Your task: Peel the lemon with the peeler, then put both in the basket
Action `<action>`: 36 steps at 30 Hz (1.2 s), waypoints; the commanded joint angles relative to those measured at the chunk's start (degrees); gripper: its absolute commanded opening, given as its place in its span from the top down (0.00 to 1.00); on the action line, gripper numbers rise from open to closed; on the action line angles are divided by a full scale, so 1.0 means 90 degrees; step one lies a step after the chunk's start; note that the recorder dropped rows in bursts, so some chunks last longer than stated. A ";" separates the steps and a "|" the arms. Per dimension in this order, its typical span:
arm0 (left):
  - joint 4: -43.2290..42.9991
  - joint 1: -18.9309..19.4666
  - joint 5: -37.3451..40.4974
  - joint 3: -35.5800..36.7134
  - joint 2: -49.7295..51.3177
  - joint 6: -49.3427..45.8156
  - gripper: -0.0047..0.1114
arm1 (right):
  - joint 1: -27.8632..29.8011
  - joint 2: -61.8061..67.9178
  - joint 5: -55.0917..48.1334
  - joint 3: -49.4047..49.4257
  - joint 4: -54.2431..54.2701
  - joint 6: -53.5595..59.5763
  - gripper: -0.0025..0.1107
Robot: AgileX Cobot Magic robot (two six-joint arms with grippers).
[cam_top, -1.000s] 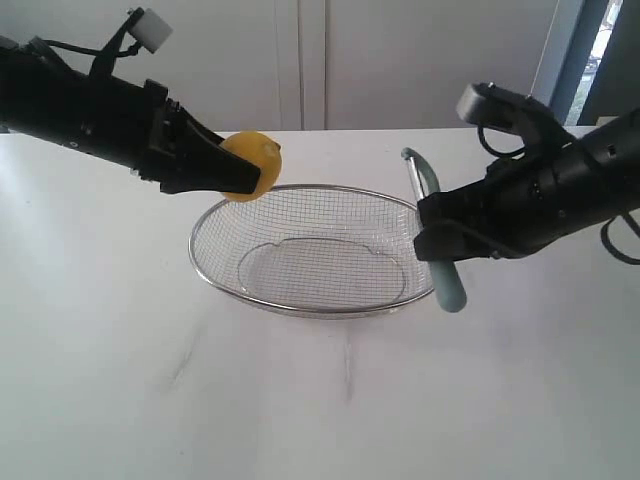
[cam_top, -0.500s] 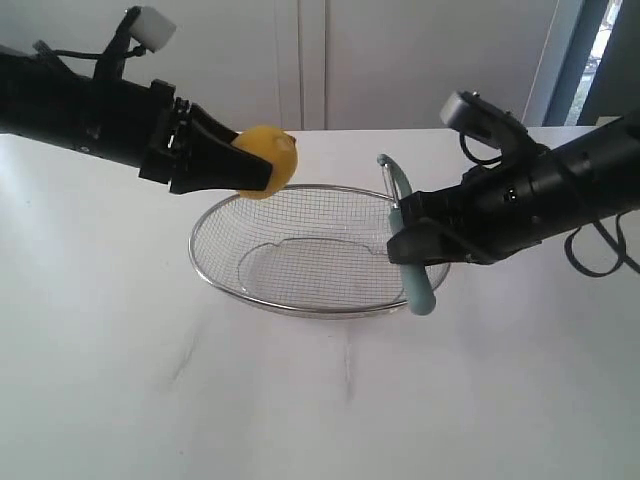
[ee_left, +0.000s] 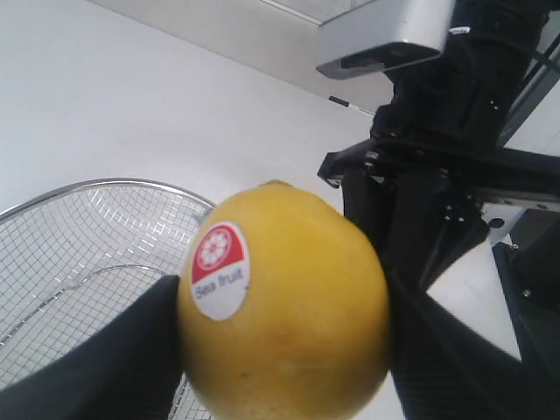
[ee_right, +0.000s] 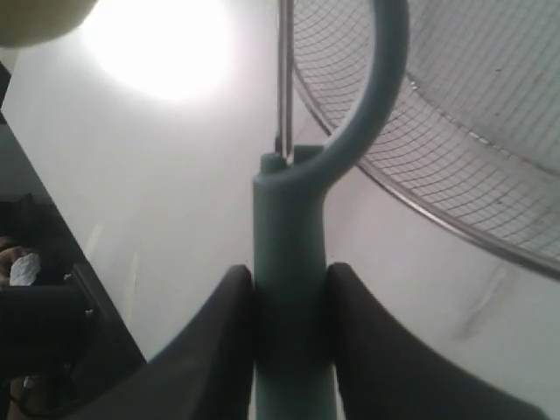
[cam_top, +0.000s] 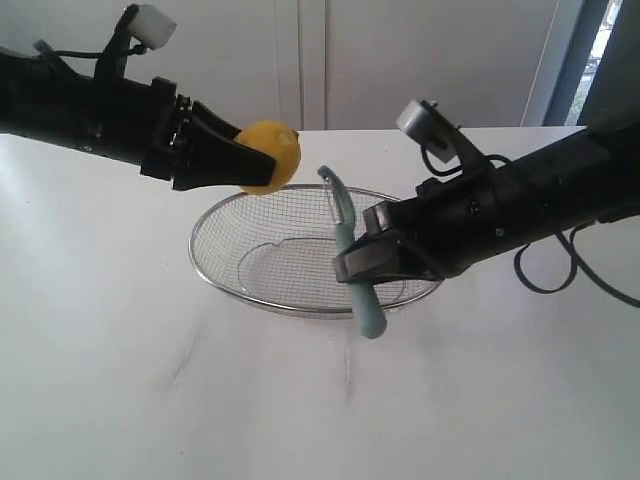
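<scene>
- While the left gripper [cam_top: 243, 168] clamps the lemon [cam_top: 274, 154] between its fingers, hold it steady over the basket [cam_top: 225, 230] just beneath.
- Clenched by its handle in the right gripper [cam_top: 358, 262], the peeler [cam_top: 344, 222] stands blade-up above those fingers; bring the blade across to the lemon's skin, press lightly, and stroke away from the left gripper.

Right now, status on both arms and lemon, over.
Left jaws shut on lemon, aloft by basket rim. Right jaws shut on peeler, blade up, near basket. Nothing between them.

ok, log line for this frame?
left gripper: shut on lemon, airborne | right gripper: shut on peeler, upright | lemon and peeler apart | basket: holds neither
</scene>
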State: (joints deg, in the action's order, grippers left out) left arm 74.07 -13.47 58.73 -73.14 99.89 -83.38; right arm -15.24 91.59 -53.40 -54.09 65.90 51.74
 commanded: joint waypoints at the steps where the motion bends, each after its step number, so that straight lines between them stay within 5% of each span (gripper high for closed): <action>1: 0.0257 0.0021 0.0189 -0.0034 -0.0040 -0.0039 0.96 | -0.0247 -0.0003 -0.0134 -0.0011 0.0225 0.0106 0.98; 36: 0.0257 0.0021 0.0263 -0.0034 -0.0040 -0.0047 0.96 | -0.0336 -0.0014 0.0104 -0.0011 0.1271 0.0592 0.98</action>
State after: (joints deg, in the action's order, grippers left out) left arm 74.91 -13.47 59.43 -73.14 99.89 -83.50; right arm -18.20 91.59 -52.72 -54.09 75.27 55.70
